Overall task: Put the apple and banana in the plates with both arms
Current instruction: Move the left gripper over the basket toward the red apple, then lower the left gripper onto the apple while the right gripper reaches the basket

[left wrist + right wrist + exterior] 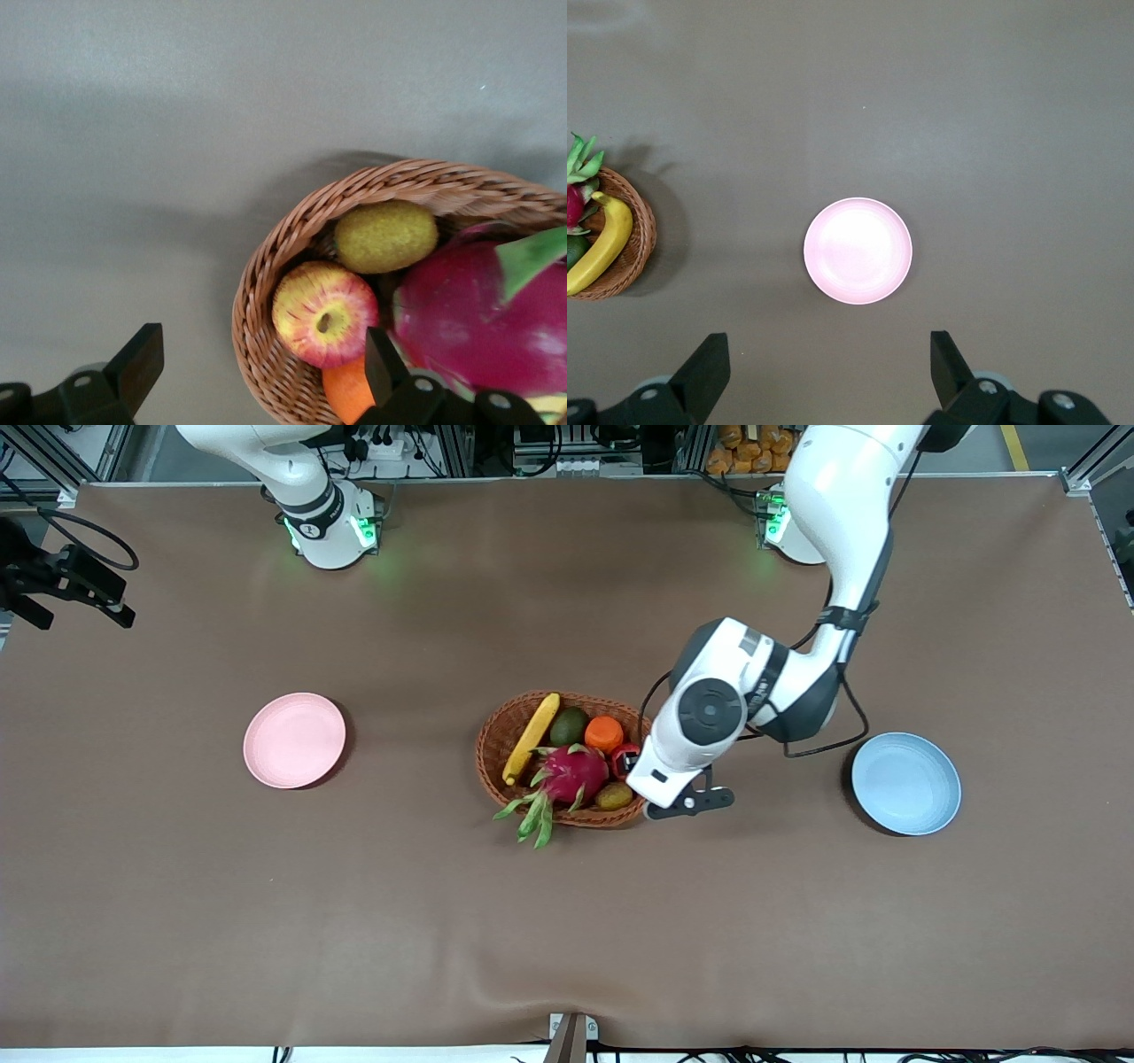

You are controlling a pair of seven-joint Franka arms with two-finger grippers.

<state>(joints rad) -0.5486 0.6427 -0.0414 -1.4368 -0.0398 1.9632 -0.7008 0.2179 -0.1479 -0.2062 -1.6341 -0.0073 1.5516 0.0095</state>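
While the front view mostly hides the apple (325, 312) under the left arm, the left wrist view shows it against the wicker basket (496, 744) wall, touching a kiwi (385, 235), dragon fruit (571, 773) and orange fruit (604, 732). The left gripper (257, 376) hovers released over that rim. The right gripper (828, 376), also spread, hangs above the pink plate (294, 740). The banana (532, 737) lies along the basket's other end; the blue plate (906, 783) sits in bare cloth.

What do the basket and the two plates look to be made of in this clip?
Basket: woven wicker or rattan, brown, matte; braided strands show along its rim in the left wrist view. Pink plate and blue plate: probably moulded plastic, smooth and uniformly coloured with a soft sheen; glazed ceramic can't be ruled out.
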